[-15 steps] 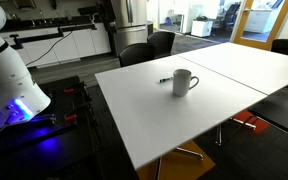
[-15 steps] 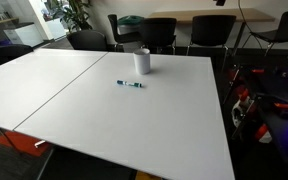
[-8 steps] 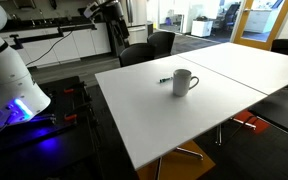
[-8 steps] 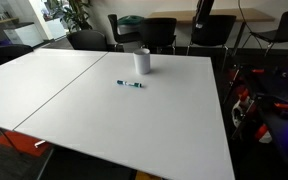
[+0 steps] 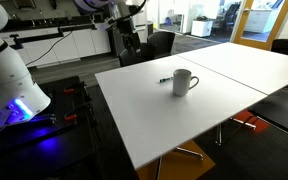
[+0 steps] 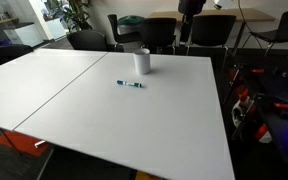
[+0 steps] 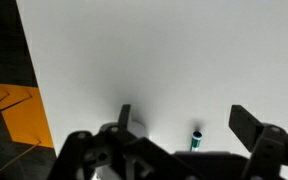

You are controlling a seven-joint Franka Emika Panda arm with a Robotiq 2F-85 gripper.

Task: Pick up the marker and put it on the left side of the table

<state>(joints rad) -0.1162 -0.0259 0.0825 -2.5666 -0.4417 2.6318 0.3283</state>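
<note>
Dark thin marker [image 6: 131, 84] with bluish-teal part lies flat on white rectangular counter [image 6: 134, 125], near white mug [image 6: 142, 61], not touching. Black two-finger tool [image 7: 184, 120] spread wide, empty, well apart from marker.

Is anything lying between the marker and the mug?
Nothing. In an exterior view the marker and the mug sit apart, with only bare white table in the gap between them.
</note>
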